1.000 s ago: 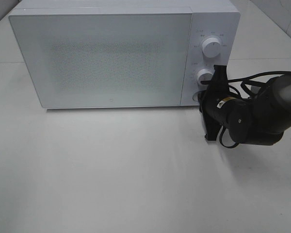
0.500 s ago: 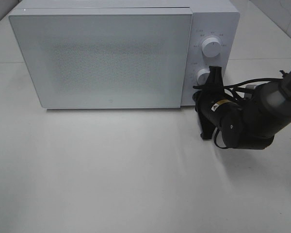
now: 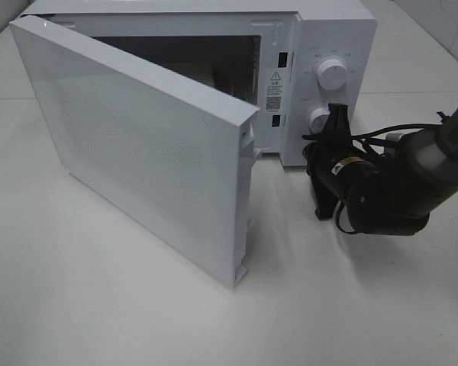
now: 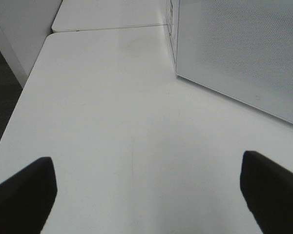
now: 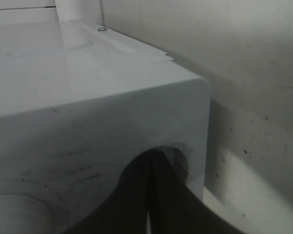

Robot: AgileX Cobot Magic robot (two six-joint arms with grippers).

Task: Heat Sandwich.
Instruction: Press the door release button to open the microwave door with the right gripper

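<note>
Overhead: microwave (image 3: 332,30) sits on the desk (image 3: 99,305) with its door (image 3: 137,152) swung wide on the hinge side, away from the control panel. The slice of cavity (image 3: 206,57) that shows is dark with nothing readable in it; the door blocks the rest. Can't tell where the sandwich is, it doesn't show in any view. Right claw (image 3: 337,114) is at the panel's lower corner, just beside the lower dial (image 3: 318,118) and below the upper dial (image 3: 333,75). Left wrist cam: left claw (image 4: 146,200) is spread wide, fingers (image 4: 22,195) at both frame edges, holding nothing, over bare desk (image 4: 112,122) in front of the door's perforated face (image 4: 239,48). Right wrist cam: right claw (image 5: 150,168) is closed tight with nothing between the fingers, tips in a round recess at the corner of the microwave front (image 5: 88,122).
</note>
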